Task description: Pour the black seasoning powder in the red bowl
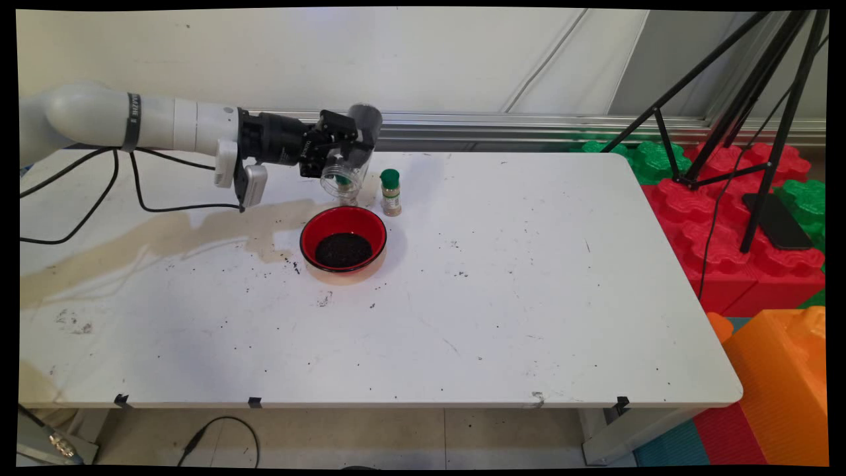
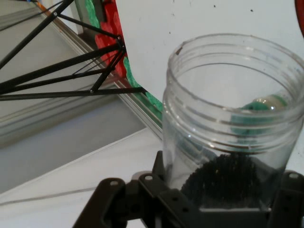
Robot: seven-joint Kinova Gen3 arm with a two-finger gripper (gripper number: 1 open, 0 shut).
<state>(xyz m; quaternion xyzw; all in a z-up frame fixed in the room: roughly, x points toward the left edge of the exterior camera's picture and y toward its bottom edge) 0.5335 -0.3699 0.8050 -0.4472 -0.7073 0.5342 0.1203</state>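
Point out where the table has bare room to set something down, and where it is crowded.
The table is bare across its right half, from the spice bottle to the right edge, and along the near edge below the red bowl. It is crowded at the back left, where the hand grips a tilted clear jar above the bowl, beside the bottle.

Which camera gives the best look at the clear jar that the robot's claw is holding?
The hand view: the clear jar fills it, open mouth and dark grains inside plain. In the main view it is small, tilted above the red bowl, half hidden by the gripper.

Robot lab, tripod (image 1: 760,99), foam blocks (image 1: 733,218), cables (image 1: 79,198)
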